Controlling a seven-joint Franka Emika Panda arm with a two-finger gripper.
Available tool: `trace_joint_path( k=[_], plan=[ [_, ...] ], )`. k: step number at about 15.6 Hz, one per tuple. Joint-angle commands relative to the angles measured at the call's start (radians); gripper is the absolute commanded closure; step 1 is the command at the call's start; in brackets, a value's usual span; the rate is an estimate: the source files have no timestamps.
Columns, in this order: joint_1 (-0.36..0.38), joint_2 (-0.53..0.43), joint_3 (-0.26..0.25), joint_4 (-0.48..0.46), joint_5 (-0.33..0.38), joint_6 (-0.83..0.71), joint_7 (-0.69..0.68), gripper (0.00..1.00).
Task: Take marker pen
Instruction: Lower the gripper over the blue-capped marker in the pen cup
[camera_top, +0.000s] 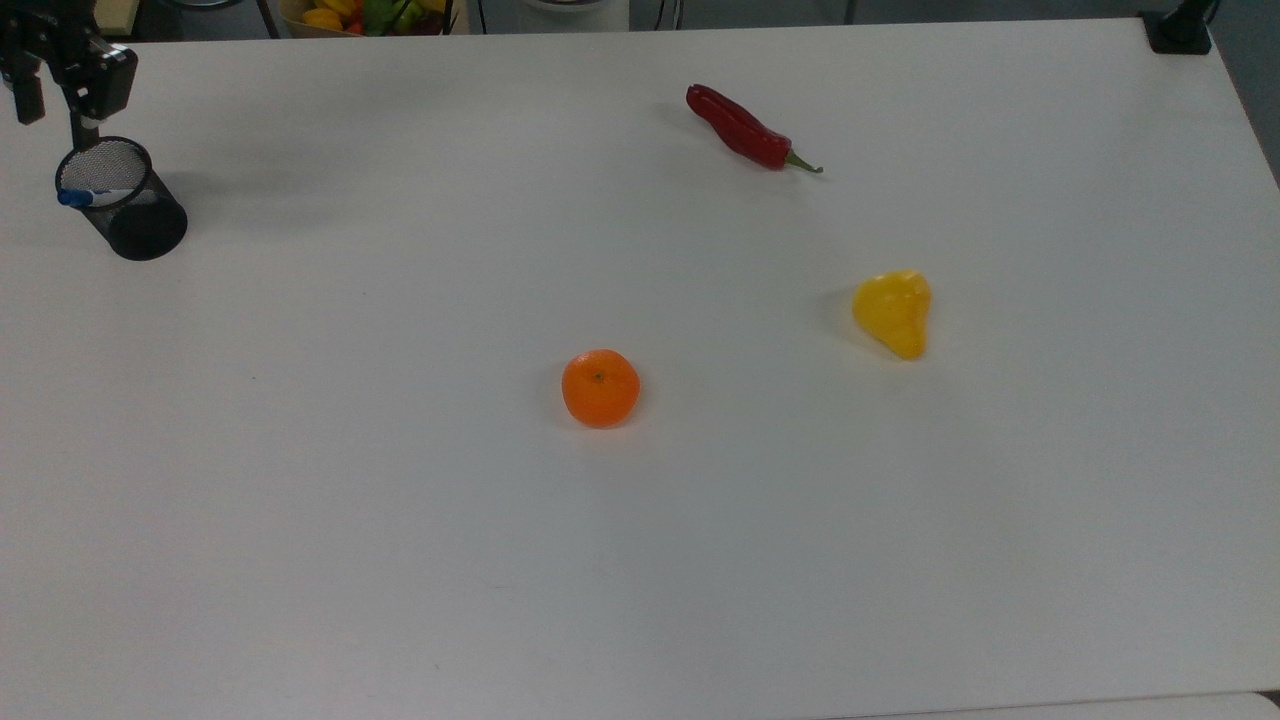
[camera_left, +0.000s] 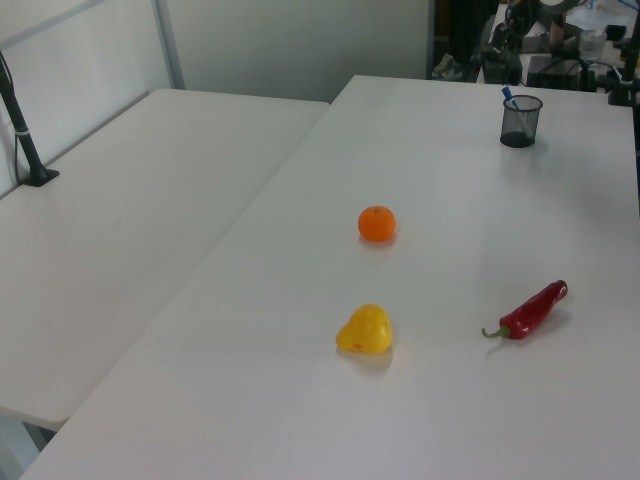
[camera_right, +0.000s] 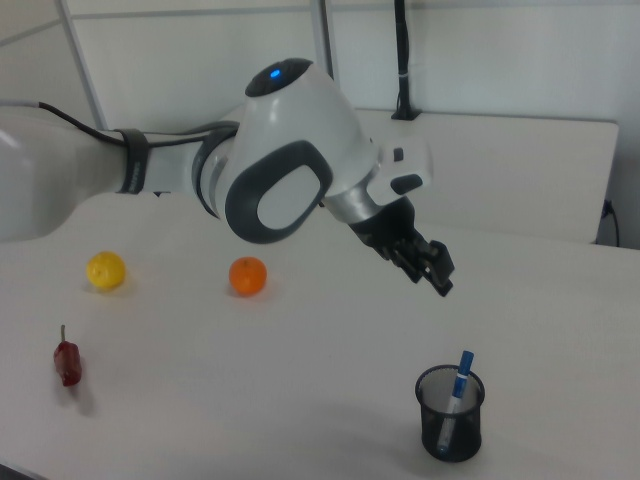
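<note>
The slim white-barrelled marker pen with a blue cap stands leaning in a black wire-mesh cup, cap end up, resting against the rim. In the top view the blue cap pokes just over the rim on the top view's left, and the cup sits near the tabletop's far left corner in the top view.

We judge the pen light, stiff and smooth, so a little slippery under hard pads. The sensible place to take it is the capped upper end that clears the rim, pinching across the barrel and lifting straight up along its lean, so the light cup does not tip or come along.

Our black two-finger gripper hangs above the tabletop's edge just beyond the cup in the top view. Its fingers stand apart with a clear gap and hold nothing. In the right view the gripper hovers above the cup, apart from the pen.

Further out, well apart from the cup, lie a round orange, a yellow pear-shaped fruit and a long red chilli pepper on the white tabletop.
</note>
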Motion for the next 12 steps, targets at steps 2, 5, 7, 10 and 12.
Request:
trace_joint_path(
  k=[2, 5, 7, 10, 12],
  plan=[
    [0.009, 0.038, -0.043, -0.057, -0.021, 0.123, -0.017, 0.46],
    [-0.007, 0.068, -0.044, -0.085, -0.021, 0.183, -0.017, 0.46],
    [-0.013, 0.084, -0.044, -0.099, -0.021, 0.233, -0.017, 0.46],
    [-0.02, 0.128, -0.044, -0.099, -0.021, 0.27, -0.019, 0.45],
    [-0.03, 0.15, -0.044, -0.099, -0.019, 0.284, -0.019, 0.45]
  ],
)
